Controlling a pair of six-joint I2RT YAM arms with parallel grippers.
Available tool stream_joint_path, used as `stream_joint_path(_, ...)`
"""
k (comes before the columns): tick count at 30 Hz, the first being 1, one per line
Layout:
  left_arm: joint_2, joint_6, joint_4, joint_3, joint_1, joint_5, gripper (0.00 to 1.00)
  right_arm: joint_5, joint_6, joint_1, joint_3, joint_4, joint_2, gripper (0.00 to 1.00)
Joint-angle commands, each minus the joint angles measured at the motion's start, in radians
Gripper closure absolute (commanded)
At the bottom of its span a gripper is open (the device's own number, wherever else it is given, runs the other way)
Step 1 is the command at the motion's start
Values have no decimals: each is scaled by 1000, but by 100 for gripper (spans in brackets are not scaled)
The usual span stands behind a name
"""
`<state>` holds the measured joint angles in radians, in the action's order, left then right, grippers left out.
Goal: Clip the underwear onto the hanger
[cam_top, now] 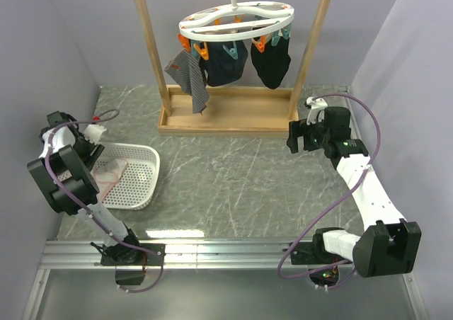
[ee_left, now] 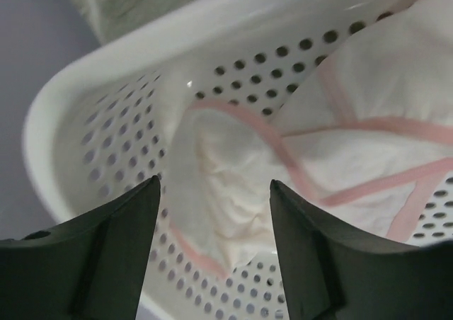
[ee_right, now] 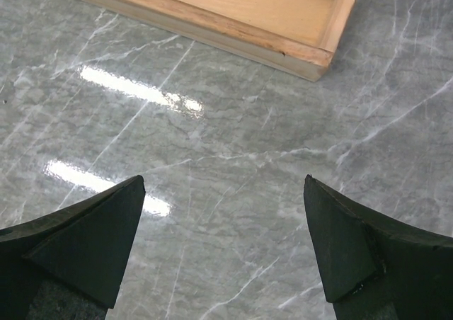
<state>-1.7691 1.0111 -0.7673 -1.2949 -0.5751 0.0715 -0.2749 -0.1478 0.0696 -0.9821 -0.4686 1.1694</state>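
Observation:
The underwear [cam_top: 113, 172], white with pink trim, lies crumpled in a white perforated basket [cam_top: 145, 157] at the left. In the left wrist view the underwear [ee_left: 233, 185] covers only part of the basket [ee_left: 106, 122]. My left gripper [ee_left: 214, 187] is open just above a fold of it, one finger on each side. In the top view it [cam_top: 86, 141] hangs over the basket's left end. The white oval hanger [cam_top: 237, 19] hangs from a wooden rack with orange and teal clips. My right gripper [ee_right: 223, 182] is open and empty above the table, at the right [cam_top: 295, 137] near the rack's base.
The wooden frame rack [cam_top: 233, 115] stands at the back; its base corner shows in the right wrist view [ee_right: 297, 47]. Two dark garments [cam_top: 270, 64] and a grey striped cloth [cam_top: 187, 76] hang from the hanger's clips. Grey walls close in both sides.

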Motion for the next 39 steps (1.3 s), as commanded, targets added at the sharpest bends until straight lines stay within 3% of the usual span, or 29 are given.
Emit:
stream_joint_path(1, -26, 15, 49, 17, 29, -38, 34, -3, -13, 6, -58, -11, 6, 0)
stream_joint_path(7, -55, 32, 56, -3, 37, -68, 56, 9, -16, 4, -49, -10, -1, 0)
stream_joint_path(10, -43, 43, 59, -12, 37, -108, 70, 8, -16, 4, -44, -5, -4, 0)
stream_joint_path(14, -13, 44, 27, -43, 47, -105, 98, 5, -16, 4, -46, -5, -5, 0)
stream_joint_path(15, 11, 41, 10, -52, 50, -92, 100, 3, -16, 2, -47, -7, -5, 0)
stream_joint_path(18, 68, 23, -70, -112, 70, -41, 100, 0, -13, 4, -52, -7, -10, 0)
stream_joint_path(24, 131, -43, -292, -384, 139, 114, 100, -6, -10, 4, -58, -10, -11, 0)
stream_joint_path(29, 168, -143, -429, -607, 277, 212, 100, -20, -7, 4, -62, -10, -13, 0)
stream_joint_path(36, 139, -369, -461, -953, 509, 298, 100, -69, -15, 4, -89, -39, -20, 0)
stream_joint_path(39, 142, -460, -414, -991, 604, 332, 100, -119, -36, 4, -99, -67, -36, 0)
